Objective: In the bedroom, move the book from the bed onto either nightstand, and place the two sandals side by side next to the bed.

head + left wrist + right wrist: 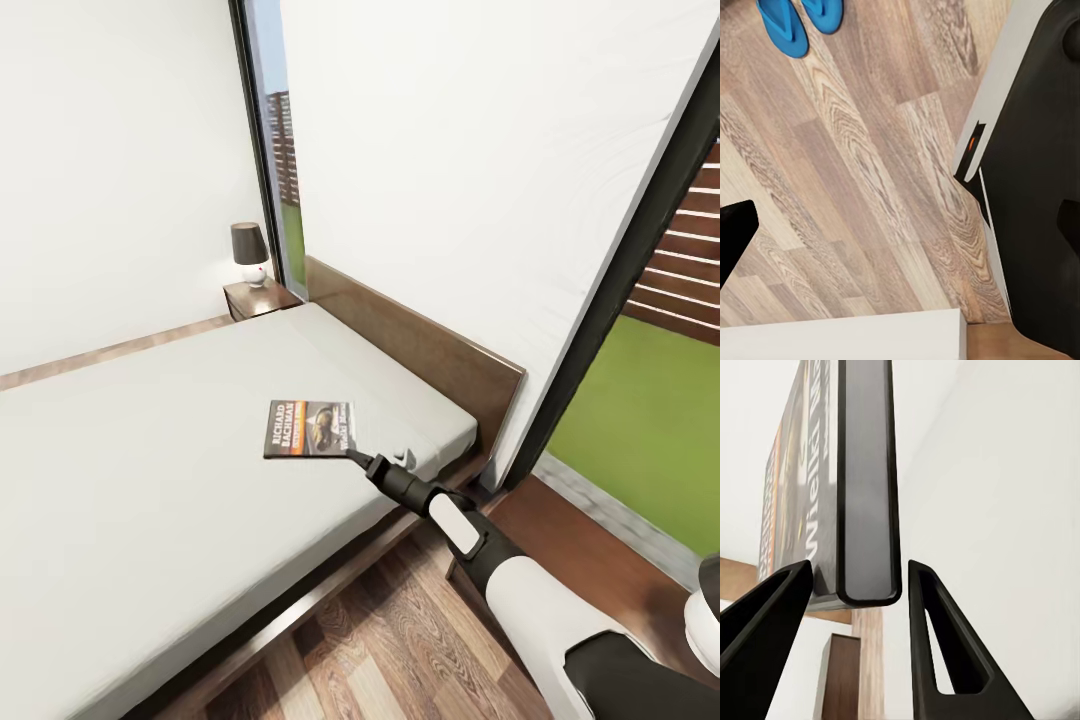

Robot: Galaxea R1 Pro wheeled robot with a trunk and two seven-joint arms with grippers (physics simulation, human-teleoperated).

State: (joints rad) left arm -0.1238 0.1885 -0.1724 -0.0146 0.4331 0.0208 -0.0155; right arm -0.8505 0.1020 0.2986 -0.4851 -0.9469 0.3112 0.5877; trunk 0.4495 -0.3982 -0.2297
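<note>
The thin dark-covered paperback book with white and orange lettering lies on the plain light grey mattress of the low dark-framed bed, near the headboard end and close to the mattress edge that faces the robot. The right gripper has reached the book's corner at about 5 o'clock of the cover; in the right wrist view the book's edge stands between the two black fingers, with slim gaps on both sides, so the jaws are spread and not yet clamped. The step in hand looks like the grasp of the book. The next move calls for closing on that edge, lifting it off the mattress, then carrying it to a nightstand.

The small dark brown wooden nightstand bearing a dark-shaded lamp sits at about 11 o'clock from the book, across the bed's width, a long reach. The dark wooden headboard runs close behind the book, limiting room that way; the mattress towards 9 o'clock is open.

In the left wrist view two bright blue flat sandals lie close together on the wood-plank floor. I cannot tell how the left jaws stand.
</note>
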